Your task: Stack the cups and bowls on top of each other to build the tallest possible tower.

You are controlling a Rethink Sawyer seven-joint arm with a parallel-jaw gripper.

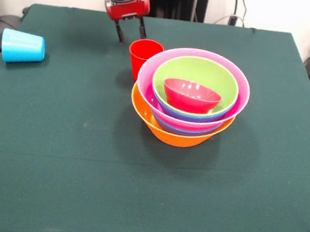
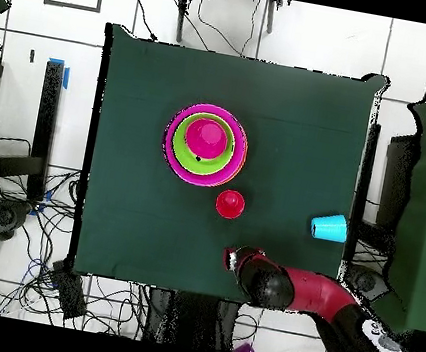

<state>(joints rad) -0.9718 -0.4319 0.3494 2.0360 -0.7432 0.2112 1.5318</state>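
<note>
Green cloth covers the tabletop (image 1: 55, 166), and near its middle I see the tower (image 1: 189, 106): the orange bowl (image 1: 167, 134) at the base, a blue rim just showing above it, then the pink bowl (image 1: 148, 74), a purple edge, the lime green bowl (image 1: 225, 79) and the small red bowl (image 1: 191, 95) nested on top. Just beside the tower, on its robot side, the red cup (image 1: 142, 56) stands upright with its mouth up, partly hidden behind the pink rim. The light blue cup (image 1: 22, 46) lies on its side well apart, near the tabletop's edge. My gripper (image 1: 130, 31) hovers close to the red cup without touching it; its fingers (image 1: 119, 33) are fully spread and hold nothing. From overhead, the gripper (image 2: 236, 260) sits near the tabletop's edge, with the red cup (image 2: 229, 203) between it and the tower (image 2: 206, 142).
</note>
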